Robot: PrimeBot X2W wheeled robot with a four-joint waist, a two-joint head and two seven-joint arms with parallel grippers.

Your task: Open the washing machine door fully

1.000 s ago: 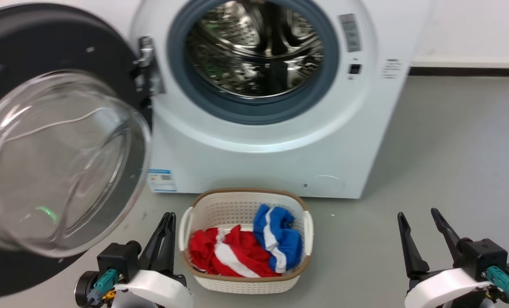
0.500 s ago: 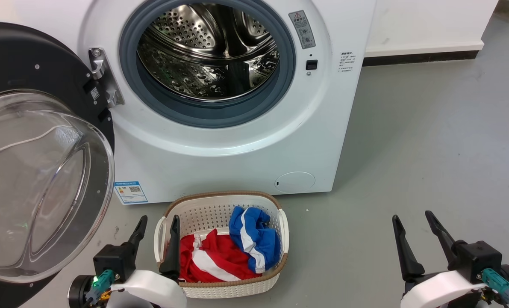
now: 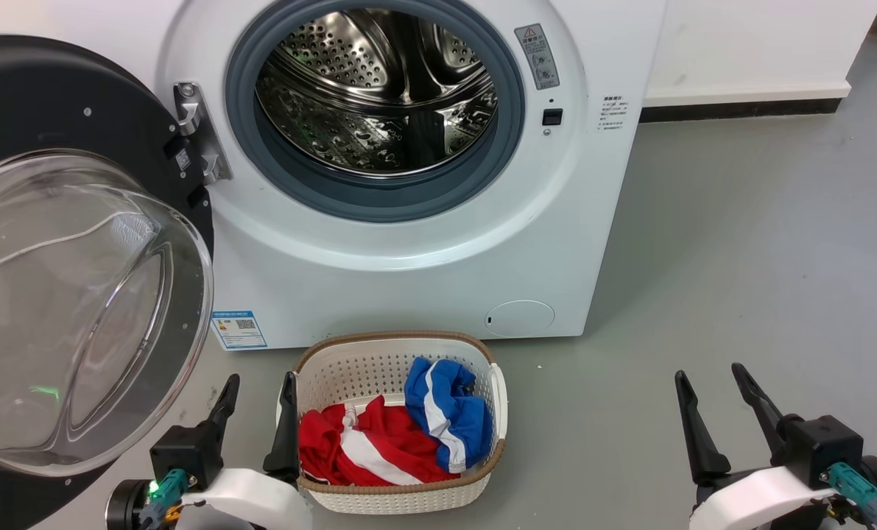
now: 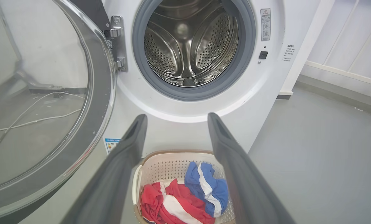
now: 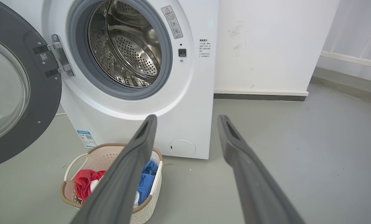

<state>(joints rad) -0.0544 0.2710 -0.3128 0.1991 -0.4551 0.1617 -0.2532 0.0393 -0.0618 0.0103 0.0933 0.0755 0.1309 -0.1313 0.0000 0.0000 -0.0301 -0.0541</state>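
Note:
The washing machine is a white front-loader with its steel drum exposed. The washing machine door, a black disc with a bulging glass bowl, stands swung out to the left on its hinge. My left gripper is open at the lower left, between the door's lower edge and the basket, touching neither. My right gripper is open over bare floor at the lower right. In the left wrist view the door is left of the open gripper. In the right wrist view the open gripper points at the machine.
A white laundry basket with red and blue clothes sits on the floor just in front of the machine. Grey floor stretches to the right, up to a white wall with a dark skirting. Cables lie on the floor behind the door glass.
My left gripper's fingers, close together a second ago, now stand apart. The whole head picture has shifted, so the camera moved. The door keeps the same angle to the machine.

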